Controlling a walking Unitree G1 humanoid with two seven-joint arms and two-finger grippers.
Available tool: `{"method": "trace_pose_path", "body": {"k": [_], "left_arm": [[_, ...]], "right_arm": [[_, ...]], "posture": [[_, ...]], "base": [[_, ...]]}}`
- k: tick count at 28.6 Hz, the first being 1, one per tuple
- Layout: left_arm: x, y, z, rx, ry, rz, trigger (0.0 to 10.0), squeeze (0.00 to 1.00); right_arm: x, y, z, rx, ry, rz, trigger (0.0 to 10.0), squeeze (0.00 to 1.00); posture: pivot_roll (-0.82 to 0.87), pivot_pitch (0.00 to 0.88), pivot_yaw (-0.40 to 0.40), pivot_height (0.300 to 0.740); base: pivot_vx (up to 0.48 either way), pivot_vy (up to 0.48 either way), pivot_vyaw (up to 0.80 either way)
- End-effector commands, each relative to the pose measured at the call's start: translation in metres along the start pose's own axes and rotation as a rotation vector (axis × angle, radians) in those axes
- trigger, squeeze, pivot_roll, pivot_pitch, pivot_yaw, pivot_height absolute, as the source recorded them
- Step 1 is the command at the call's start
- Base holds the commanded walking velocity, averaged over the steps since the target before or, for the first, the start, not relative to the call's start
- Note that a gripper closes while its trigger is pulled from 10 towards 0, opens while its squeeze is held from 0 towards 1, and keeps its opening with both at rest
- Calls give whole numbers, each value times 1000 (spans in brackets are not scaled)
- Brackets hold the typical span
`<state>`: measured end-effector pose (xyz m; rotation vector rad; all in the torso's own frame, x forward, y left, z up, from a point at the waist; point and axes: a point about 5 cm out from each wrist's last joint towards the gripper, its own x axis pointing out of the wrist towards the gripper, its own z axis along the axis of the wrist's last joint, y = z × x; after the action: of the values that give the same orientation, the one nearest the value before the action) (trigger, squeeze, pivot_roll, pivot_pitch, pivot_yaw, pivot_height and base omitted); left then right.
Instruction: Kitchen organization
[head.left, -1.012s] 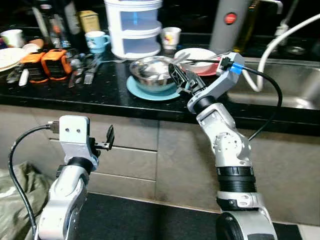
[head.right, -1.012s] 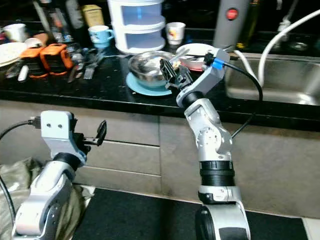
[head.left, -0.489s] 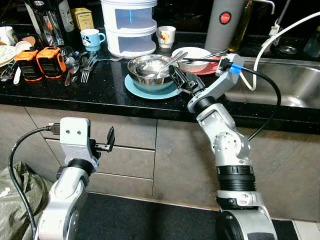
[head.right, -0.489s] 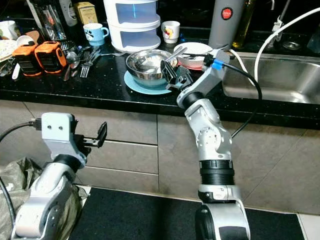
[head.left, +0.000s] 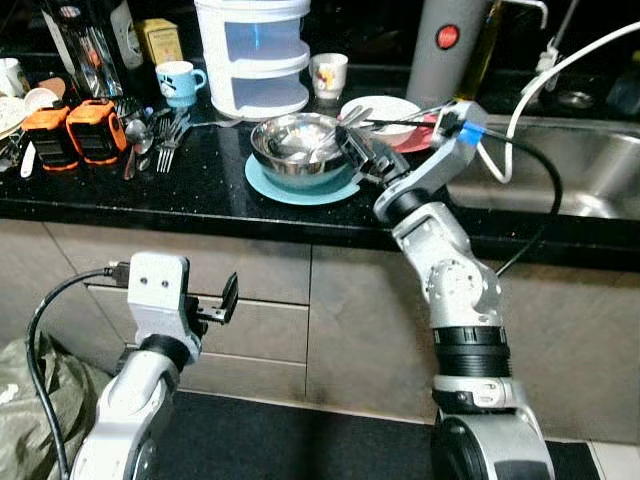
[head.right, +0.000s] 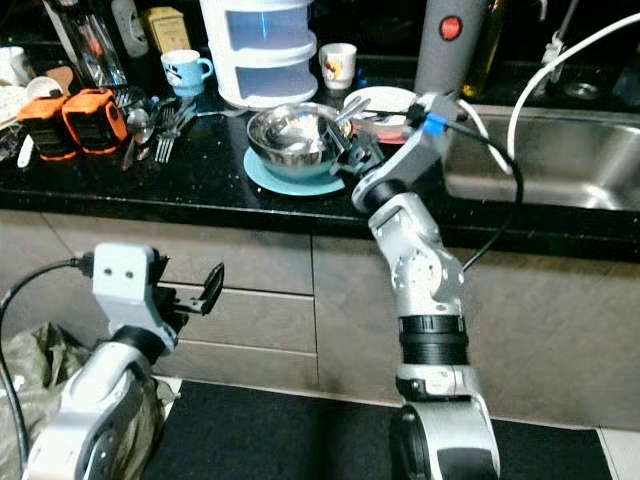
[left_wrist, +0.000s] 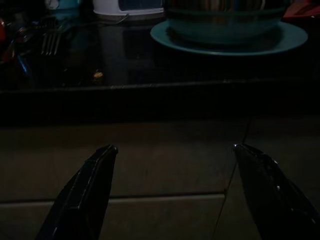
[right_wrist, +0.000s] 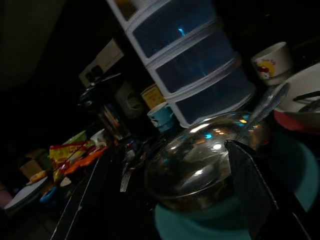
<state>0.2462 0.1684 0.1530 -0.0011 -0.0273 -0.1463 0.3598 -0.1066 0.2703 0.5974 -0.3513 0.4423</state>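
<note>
Since the earlier frame, right gripper has barely moved beside the steel bowl, fingers apart, apparently just short of its rim. Bowl sits on the teal plate, upper centre, on the bench. Left gripper idles, fingers apart; grasp pending.
</note>
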Motion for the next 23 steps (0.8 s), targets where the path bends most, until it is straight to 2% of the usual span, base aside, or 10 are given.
{"method": "trace_pose_path", "body": {"k": [1, 8, 13, 14, 16, 18, 19, 21, 23], "left_arm": [[-4, 2, 2, 10, -9, -5, 10000, 0], [-6, -5, 6, 9, -19, -57, 10000, 0], [-8, -16, 9, -29, -37, -156, 10000, 0], [-10, -22, 11, -44, -43, -213, 10000, 0], [-10, -22, 11, -44, -43, -213, 10000, 0], [-17, -33, 18, -78, -58, -357, 10000, 0], [-17, -33, 18, -78, -58, -357, 10000, 0], [-25, -41, 25, -122, -64, -483, 10000, 0], [-30, -44, 27, -137, -53, -540, 10000, 0]], "right_arm": [[1, -3, 2, 8, -2, -9, 10000, 0], [1, -6, 4, 22, -12, -26, 10000, 0], [0, -6, 2, 29, -11, -27, 10000, 0], [0, -6, 2, 31, -12, -28, 10000, 0], [0, -6, 2, 31, -12, -28, 10000, 0], [0, -7, 3, 35, -16, -31, 10000, 0], [0, -7, 3, 35, -16, -31, 10000, 0], [0, -9, 5, 41, -24, -35, 10000, 0], [0, -10, 7, 42, -27, -35, 10000, 0]], "posture": [[108, 0, 13, 740], [112, 0, 17, 740], [117, 0, 21, 740], [116, 0, 23, 740], [116, 0, 23, 740], [116, 0, 23, 740], [116, 0, 23, 740], [117, 0, 23, 740], [116, 0, 23, 740]], "base": [[382, 0, 0], [392, 0, 0], [407, 0, 0], [405, 0, 0], [405, 0, 0], [407, 0, 0], [409, 0, 0], [339, 0, 0], [0, 0, 0]]}}
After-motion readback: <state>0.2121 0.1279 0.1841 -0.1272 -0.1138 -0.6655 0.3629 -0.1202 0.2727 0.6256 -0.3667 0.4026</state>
